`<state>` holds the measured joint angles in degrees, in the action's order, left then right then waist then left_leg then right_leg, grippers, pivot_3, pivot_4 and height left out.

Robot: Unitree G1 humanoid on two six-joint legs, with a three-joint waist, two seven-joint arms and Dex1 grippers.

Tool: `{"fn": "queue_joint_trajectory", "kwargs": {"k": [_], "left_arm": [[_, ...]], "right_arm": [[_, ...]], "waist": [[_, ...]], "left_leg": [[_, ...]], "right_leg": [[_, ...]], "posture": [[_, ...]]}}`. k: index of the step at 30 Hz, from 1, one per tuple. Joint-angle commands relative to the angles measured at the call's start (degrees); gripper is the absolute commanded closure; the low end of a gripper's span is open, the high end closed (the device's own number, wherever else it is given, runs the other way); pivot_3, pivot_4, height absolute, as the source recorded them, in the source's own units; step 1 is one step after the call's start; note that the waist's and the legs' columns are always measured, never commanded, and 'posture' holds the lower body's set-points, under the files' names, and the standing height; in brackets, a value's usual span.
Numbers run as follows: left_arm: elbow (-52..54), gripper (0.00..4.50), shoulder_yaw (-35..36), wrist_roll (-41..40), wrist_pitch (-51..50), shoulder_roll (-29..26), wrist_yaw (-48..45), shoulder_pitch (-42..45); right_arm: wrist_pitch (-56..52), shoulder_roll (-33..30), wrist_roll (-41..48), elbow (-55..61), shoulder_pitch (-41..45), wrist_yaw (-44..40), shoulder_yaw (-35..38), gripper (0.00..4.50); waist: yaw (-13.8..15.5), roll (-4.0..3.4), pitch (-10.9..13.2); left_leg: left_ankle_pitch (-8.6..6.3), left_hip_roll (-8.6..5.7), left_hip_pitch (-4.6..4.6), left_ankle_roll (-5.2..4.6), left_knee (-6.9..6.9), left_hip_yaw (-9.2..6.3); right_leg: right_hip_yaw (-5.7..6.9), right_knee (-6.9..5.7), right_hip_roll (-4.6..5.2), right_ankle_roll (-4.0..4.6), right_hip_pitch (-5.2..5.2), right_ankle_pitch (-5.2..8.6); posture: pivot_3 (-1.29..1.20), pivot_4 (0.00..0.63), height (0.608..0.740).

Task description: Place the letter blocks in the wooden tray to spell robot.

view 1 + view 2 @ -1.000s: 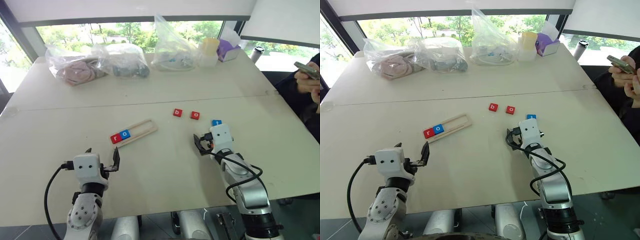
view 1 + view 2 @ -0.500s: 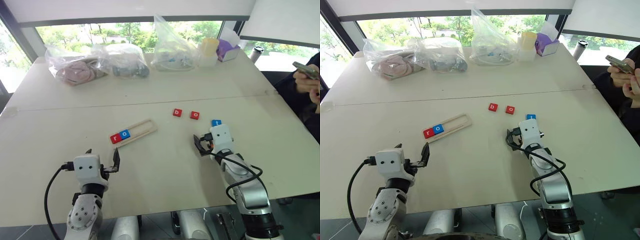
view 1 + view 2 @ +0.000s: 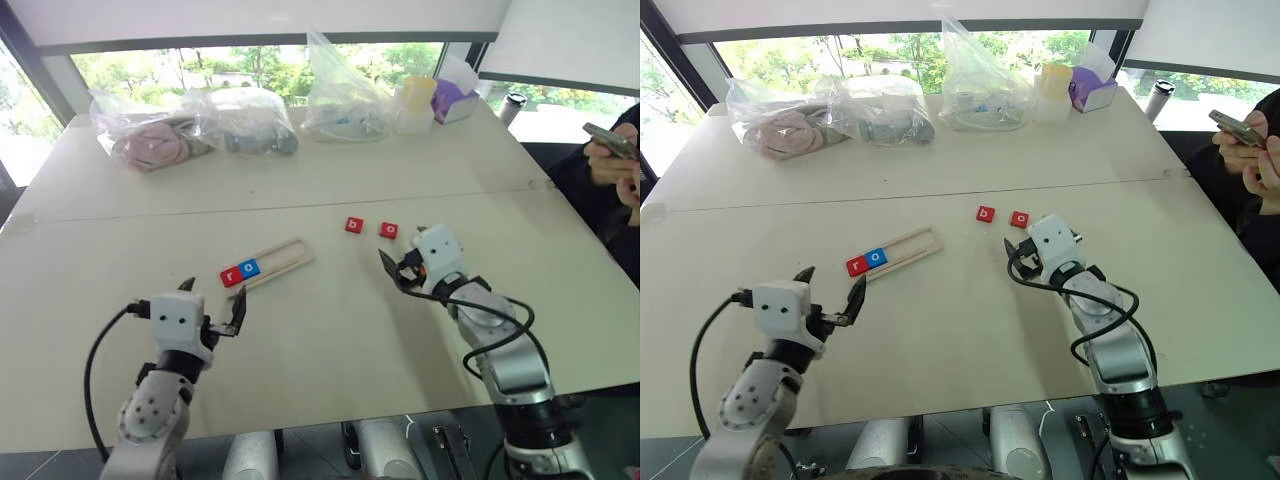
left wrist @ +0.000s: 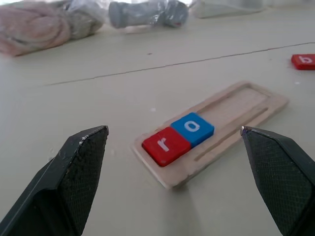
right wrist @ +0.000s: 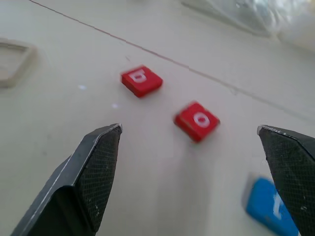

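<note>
Clearly the risk sits with the right gripper (image 3: 397, 275), whose jaws stand wide apart and empty, aimed at the three loose blocks. Two of them are red, so it could take the red o (image 5: 197, 121) in place of the b (image 5: 141, 80), which the word needs next; the two lie near each other, and a wide close on one could nudge the other. These tiles are flat and low, so the fingers (image 5: 93, 169) may skid over a tile's top or push it along the smooth table (image 3: 330, 340) without lifting it. The blue t (image 5: 269, 205) lies nearest the right gripper and could be knocked as the arm goes forward.

Nearest on the other side, the left gripper (image 3: 213, 305) hovers with jaws spread and nothing held, pointing at the tray (image 4: 246, 105). A careless move there could shove the tray, which lies askew on the table, and unseat its tiles.

In the tray's near end, the red r (image 4: 165, 145) and blue o (image 4: 192, 129) lie touching, side by side; the rest of the slot is bare pale wood. Beyond it, to the right, the b, the red o and the t lie on the table.
</note>
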<state>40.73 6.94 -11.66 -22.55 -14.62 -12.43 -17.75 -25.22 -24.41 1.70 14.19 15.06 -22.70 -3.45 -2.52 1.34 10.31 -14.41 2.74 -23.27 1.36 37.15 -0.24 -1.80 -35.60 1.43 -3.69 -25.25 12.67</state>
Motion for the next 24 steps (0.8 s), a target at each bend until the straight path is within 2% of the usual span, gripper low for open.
{"fn": "queue_joint_trajectory", "kwargs": {"k": [1,7,13,17,24], "left_arm": [[-0.01,0.00,4.29,-6.59,-2.70,-6.43,-8.32,2.64],[-13.81,0.00,8.21,-12.62,-2.36,-20.11,-23.65,11.98],[-34.20,0.00,3.36,-10.97,5.40,-31.26,-42.92,25.15],[-47.59,0.00,-1.50,-9.14,9.89,-33.76,-53.39,35.32],[-64.44,0.00,-8.94,-4.82,16.28,-32.41,-66.04,46.92]], "right_arm": [[-1.07,-2.16,4.10,-0.36,3.48,-6.45,0.79,0.03],[-2.98,-6.56,8.80,0.86,8.01,-15.28,1.08,0.03],[-2.41,-7.08,9.34,1.72,10.50,-16.41,0.74,0.03],[-2.42,-6.47,8.96,2.27,10.76,-15.43,0.55,0.03],[-3.42,-5.49,8.36,5.44,9.18,-12.28,0.74,0.03]], "waist": [[0.10,0.01,0.00],[0.21,-0.03,0.03],[0.07,-0.05,0.05],[0.24,-0.05,0.05],[0.27,-0.06,0.06]], "left_leg": [[0.00,0.00,0.01,0.00,0.00,-0.02],[0.01,-0.01,0.13,-0.01,0.01,-0.10],[0.01,0.00,0.18,-0.01,0.00,-0.05],[0.01,0.00,0.14,-0.01,-0.02,-0.01],[0.02,0.00,0.02,-0.02,-0.01,0.00]], "right_leg": [[0.01,-0.06,-0.02,0.00,0.00,0.00],[0.02,-0.49,-0.08,-0.02,-0.09,0.04],[0.01,-0.50,-0.07,-0.01,-0.08,0.03],[0.02,-0.49,-0.05,0.14,-0.10,-0.06],[0.02,-0.51,-0.05,0.09,-0.17,-0.06]], "posture": [[0.00,0.150,0.740],[0.00,0.150,0.740],[0.00,0.150,0.740],[0.00,0.150,0.740],[0.00,0.150,0.740]]}}
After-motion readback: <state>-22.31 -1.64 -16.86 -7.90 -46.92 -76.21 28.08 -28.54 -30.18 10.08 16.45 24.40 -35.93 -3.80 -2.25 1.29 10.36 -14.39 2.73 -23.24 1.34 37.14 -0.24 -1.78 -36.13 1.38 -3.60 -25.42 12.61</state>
